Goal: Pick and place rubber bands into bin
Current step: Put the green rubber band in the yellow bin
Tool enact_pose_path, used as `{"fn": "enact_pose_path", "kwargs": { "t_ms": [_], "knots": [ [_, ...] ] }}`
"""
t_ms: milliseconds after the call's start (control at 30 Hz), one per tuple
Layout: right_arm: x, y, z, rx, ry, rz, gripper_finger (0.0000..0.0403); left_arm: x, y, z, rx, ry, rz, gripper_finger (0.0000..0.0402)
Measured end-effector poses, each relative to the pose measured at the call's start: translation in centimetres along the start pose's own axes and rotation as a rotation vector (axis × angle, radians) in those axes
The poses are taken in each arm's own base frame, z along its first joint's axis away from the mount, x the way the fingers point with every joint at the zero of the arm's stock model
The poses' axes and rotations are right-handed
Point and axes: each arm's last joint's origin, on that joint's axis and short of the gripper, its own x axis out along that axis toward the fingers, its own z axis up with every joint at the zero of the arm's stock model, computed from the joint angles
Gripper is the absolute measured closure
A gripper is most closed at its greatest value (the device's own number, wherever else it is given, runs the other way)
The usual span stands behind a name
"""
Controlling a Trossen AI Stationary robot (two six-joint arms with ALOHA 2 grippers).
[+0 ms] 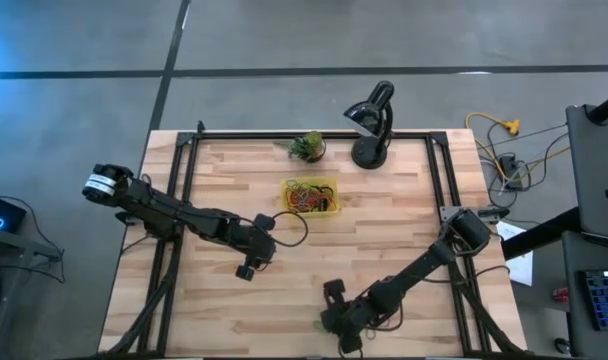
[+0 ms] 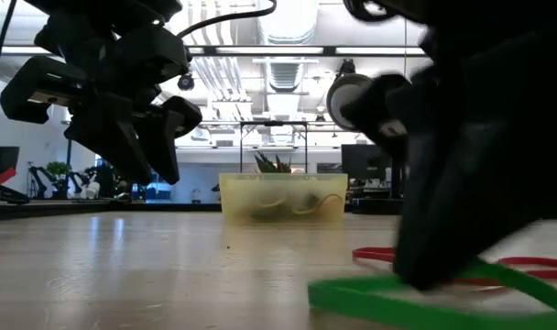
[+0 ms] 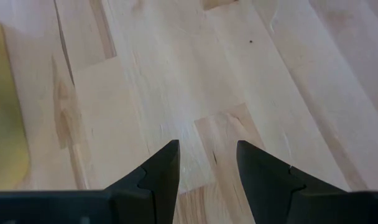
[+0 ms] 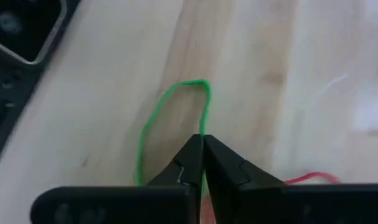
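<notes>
Right claw [image 4: 203, 163] is down at the worktop [image 1: 404, 230] near its front edge, fingers pinched together on a green rubber band [image 4: 153, 121]. The band's strand runs straight into the seam between the fingertips; the rest of the loop lies flat on the wood ahead of them. Low view shows the same green rubber band as a flat strip on the wood under the big dark right claw [image 2: 443, 266]. In the high view the right claw [image 1: 334, 300] sits low centre, and the band is too small to make out there.

Red rubber band [image 4: 310, 179] lies on the wood just beside the green one, apart from the fingers. Low view shows red loops on the surface right behind the green strip.

Left claw [image 3: 207, 165] hangs over bare wood, fingers spread with a clear gap, gripping nothing. High view puts the left claw [image 1: 249, 262] left of centre, near the bin [image 1: 331, 183] but off it.

The bin sits mid-worktop towards the back, translucent yellow, a tangle of red and dark rubber bands [image 1: 306, 197] inside. Its yellow edge shows in the left wrist view.

Behind the bin: a small potted plant [image 1: 307, 147] and a black desk lamp [image 1: 373, 125], both at the back edge.
</notes>
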Motion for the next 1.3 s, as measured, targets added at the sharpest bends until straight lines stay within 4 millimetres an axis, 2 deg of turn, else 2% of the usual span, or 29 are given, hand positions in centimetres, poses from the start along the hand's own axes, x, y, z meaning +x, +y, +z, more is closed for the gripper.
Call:
{"fn": "enact_pose_path", "kwargs": {
  "t_ms": [433,667,833,1033,1300],
  "knots": [
    [-4.8,-0.8,4.4,-0.271,-0.038,-0.371,0.0394,0.0,0.0,0.3,0.01,-0.036,0.004,0.0258],
    [-7.1,-3.0,6.1,-0.352,-0.074,-0.638,0.0394,0.0,0.0,0.5,0.028,-0.056,0.007,0.0258],
    [-8.4,-6.0,6.9,-0.333,-0.043,-0.787,0.0394,0.0,0.0,0.5,0.03,-0.058,0.007,0.0258],
    [-9.3,-11.3,7.6,-0.229,0.009,-0.88,0.0394,0.0,0.1,0.7,0.04,-0.071,0.009,0.0258],
    [-9.0,-18.8,6.2,-0.021,0.143,-0.946,0.0394,0.0,0.0,0.7,0.056,-0.074,0.008,0.0258]
  ]
}}
